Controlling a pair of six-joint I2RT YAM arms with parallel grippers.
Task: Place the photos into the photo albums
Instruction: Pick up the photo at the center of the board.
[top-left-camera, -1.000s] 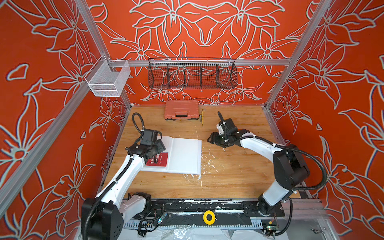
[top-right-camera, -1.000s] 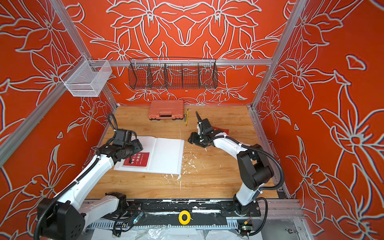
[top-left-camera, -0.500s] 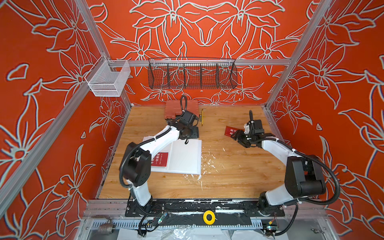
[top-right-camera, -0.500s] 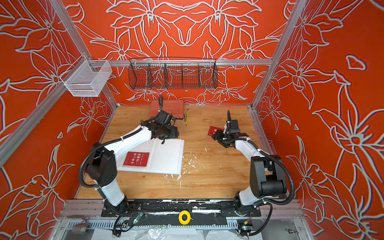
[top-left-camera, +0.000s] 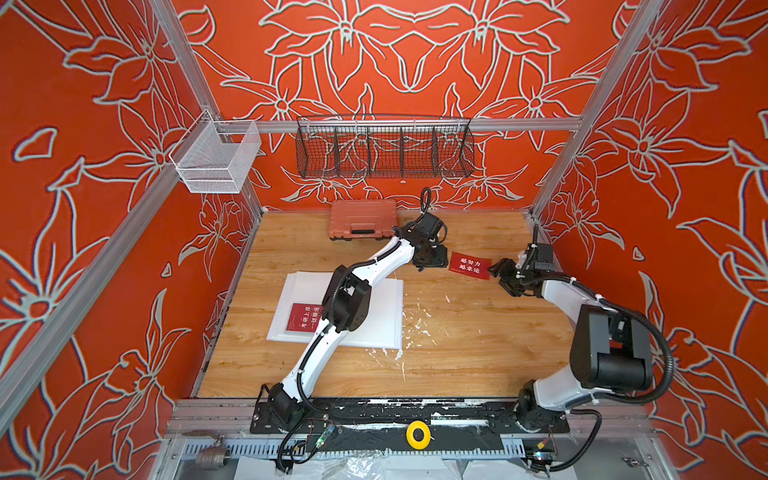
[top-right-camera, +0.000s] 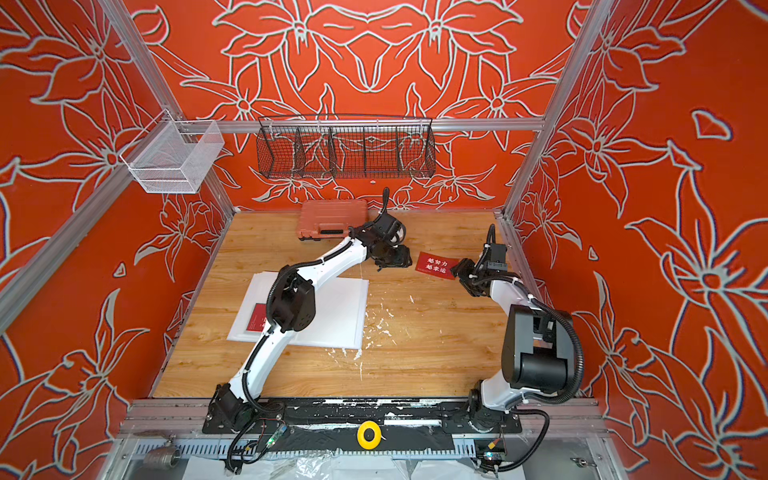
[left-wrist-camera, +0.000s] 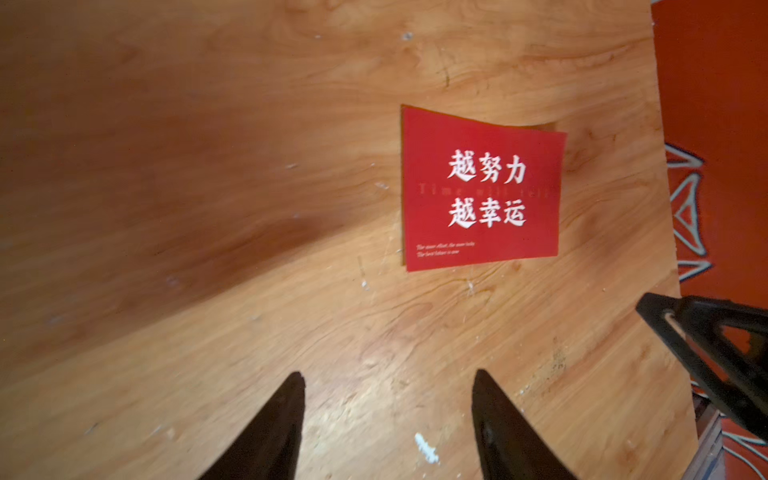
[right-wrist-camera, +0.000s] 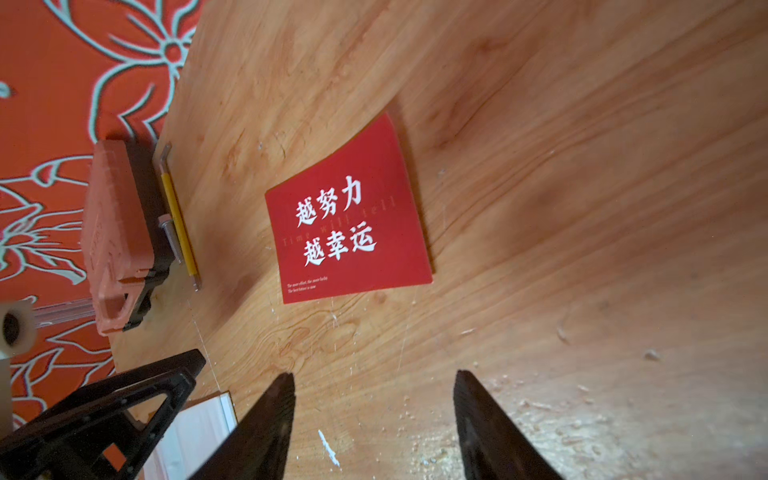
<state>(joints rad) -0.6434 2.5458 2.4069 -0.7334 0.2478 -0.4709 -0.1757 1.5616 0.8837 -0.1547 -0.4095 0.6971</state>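
The left gripper (left-wrist-camera: 387, 374) has its jaws well apart with nothing between them, only bare table (top-left-camera: 457, 353) below. The right gripper (right-wrist-camera: 374, 374) is likewise spread and empty. Nothing lies between either pair of tips and the red card (left-wrist-camera: 482, 191); only white flecks (right-wrist-camera: 328, 449) dot the wood there.

The card lies on the table, slightly bowed, between the two grippers in both top views. The left gripper (top-left-camera: 430, 259) is just beside one short edge and the right gripper (top-left-camera: 498, 270) just beside the other, neither touching it.

The album (top-left-camera: 382, 316) lies open nearer the front, crossed by the left arm, with a second card (top-left-camera: 302, 318) on its left page, half hidden. A closed case (top-left-camera: 361, 219) sits at the back wall, with a yellow tool (right-wrist-camera: 178, 232) along its side.

The red card reads 越努力 越幸运 in white, with a faint "Time will tell" across the middle. The small script below is too fine to read.
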